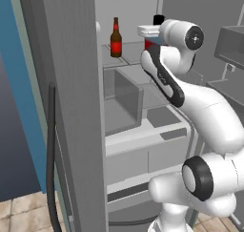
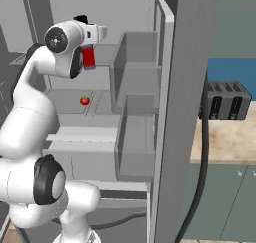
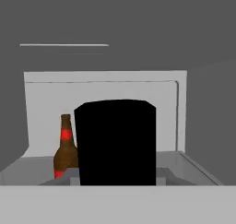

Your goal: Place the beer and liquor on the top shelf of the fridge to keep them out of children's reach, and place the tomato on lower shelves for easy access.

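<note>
The fridge (image 1: 71,107) stands open, its door swung toward 9 o'clock in the left base view, the long dark handle (image 1: 51,154) running down its edge. The beer (image 1: 116,39) stands upright on the top shelf (image 1: 125,60), toward the back. The arm reaches into the fridge at the height of that shelf, and the tool (image 1: 153,35) is closed on the liquor (image 1: 156,22): its black cap pokes up above the hand and its red lower part shows beside the wrist in the right base view. Whether the bottle's base touches the shelf cannot be told.

In the hand view the black cap of the liquor sits dead centre, close to the lens, with the beer just beside it at 9 o'clock.

The tomato (image 2: 85,100) lies on one of the lower shelves (image 2: 75,104), at 6 o'clock from the hand. A toaster (image 2: 226,100) sits on the worktop (image 2: 225,137) at 3 o'clock of the fridge.
</note>
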Controlling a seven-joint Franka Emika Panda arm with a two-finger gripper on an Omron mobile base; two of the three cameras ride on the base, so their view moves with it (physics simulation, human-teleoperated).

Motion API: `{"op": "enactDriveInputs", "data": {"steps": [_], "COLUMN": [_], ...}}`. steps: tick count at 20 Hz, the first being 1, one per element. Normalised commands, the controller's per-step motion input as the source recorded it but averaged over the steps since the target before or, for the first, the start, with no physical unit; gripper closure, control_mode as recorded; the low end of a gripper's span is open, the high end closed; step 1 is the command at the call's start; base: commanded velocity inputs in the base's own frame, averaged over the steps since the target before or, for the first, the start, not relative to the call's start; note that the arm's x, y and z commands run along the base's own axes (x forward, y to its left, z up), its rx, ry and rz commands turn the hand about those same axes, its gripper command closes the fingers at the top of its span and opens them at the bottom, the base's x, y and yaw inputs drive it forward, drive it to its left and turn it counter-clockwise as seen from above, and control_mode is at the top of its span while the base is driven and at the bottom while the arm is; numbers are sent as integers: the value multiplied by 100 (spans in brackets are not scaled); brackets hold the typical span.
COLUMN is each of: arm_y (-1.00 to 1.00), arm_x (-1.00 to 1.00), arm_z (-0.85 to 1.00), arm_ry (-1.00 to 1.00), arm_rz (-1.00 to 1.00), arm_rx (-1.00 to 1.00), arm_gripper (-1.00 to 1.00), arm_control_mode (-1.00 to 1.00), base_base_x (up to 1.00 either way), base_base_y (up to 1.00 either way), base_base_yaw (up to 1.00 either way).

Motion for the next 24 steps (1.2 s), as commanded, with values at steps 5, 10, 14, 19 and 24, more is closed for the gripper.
{"op": "enactDriveInputs", "data": {"steps": [5, 10, 14, 19, 24], "arm_y": [-2, -5, -2, -6, -7], "arm_x": [71, 67, 63, 54, 49], "arm_z": [0, 0, -3, -22, -30], "arm_ry": [0, 0, 0, 0, 0], "arm_rz": [0, 0, 0, 0, 0], "arm_rx": [0, 0, 0, 0, 0], "arm_gripper": [100, 100, 100, 100, 100], "arm_control_mode": [-100, -100, -100, -100, -100], "base_base_x": [0, 0, 0, 0, 0], "base_base_y": [0, 0, 0, 0, 0], "base_base_yaw": [0, 0, 0, 0, 0]}}
